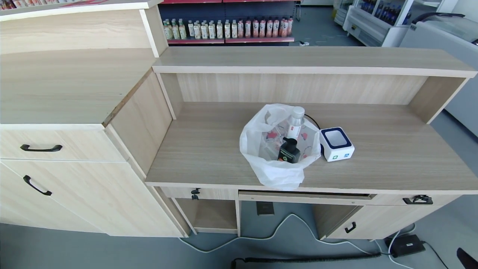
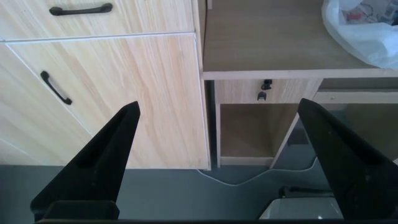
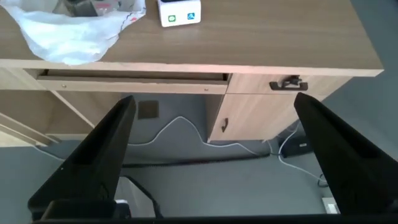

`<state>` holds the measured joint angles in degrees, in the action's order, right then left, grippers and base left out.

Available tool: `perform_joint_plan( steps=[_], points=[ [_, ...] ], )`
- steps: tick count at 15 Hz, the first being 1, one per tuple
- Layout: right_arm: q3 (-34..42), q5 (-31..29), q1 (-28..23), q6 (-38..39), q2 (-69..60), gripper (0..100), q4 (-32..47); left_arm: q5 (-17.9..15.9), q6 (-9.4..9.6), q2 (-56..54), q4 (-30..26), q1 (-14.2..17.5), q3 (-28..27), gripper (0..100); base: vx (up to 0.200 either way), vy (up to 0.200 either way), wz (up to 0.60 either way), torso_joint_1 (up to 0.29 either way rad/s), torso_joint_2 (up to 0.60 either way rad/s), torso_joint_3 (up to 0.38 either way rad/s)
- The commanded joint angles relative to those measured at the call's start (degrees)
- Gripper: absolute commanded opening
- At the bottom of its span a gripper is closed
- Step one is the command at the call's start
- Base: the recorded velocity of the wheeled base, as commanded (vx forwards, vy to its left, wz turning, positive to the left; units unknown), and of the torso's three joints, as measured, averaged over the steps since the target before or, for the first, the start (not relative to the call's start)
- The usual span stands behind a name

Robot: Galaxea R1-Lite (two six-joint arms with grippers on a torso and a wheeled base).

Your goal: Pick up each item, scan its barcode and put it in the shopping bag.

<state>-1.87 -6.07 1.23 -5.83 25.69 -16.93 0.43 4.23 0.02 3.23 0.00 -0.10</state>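
Both grippers hang raised on the near side of the counter (image 1: 392, 149), above the height of its top and well apart from the goods. Left gripper (image 2: 219, 106) has its fingers spread wide with nothing between them, facing the cupboard doors (image 2: 124, 93) at the left. Right gripper (image 3: 214, 98) is likewise spread and unladen, facing the drawer front (image 3: 130, 78) under the counter's right half.

On the counter the white shopping bag (image 1: 250, 142) sits with its mouth gaping upward. Inside it a white bottle (image 1: 295, 123) leans at the far side and a dark bottle (image 1: 289, 151) with a black cap stands nearer. The scanner (image 1: 337, 144) — a small white box with a dark-rimmed window on top — stands just beside the bag on its right.

With both visible items already bagged, the work looks to be at or close to its end — the scan-and-drop step seems done for these two. Any further move would call first for another item to pick. Failing that, the arms need only keep clear of the bag's loose rim so as not to drag it toward the near edge.
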Motion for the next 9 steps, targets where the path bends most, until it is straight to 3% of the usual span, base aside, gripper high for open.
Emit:
perform_joint_plan(
  steps=[1,4,9],
  points=[
    [1.87,0.09,-0.79,1.08,-18.04,100,13.15,0.01,-0.01,-0.02,0.02,0.0,0.01,100,0.0,0.0,0.0,0.0,0.0,0.0],
    [1.87,0.8,-1.76,7.15,-24.81,100,14.56,0.01,-0.01,-0.02,0.02,0.0,0.01,100,0.0,0.0,0.0,0.0,0.0,0.0],
    [1.69,0.89,-0.97,10.4,-25.69,100,18.16,0.01,-0.01,-0.02,0.02,0.0,0.01,100,0.0,0.0,0.0,0.0,0.0,0.0]
  ],
)
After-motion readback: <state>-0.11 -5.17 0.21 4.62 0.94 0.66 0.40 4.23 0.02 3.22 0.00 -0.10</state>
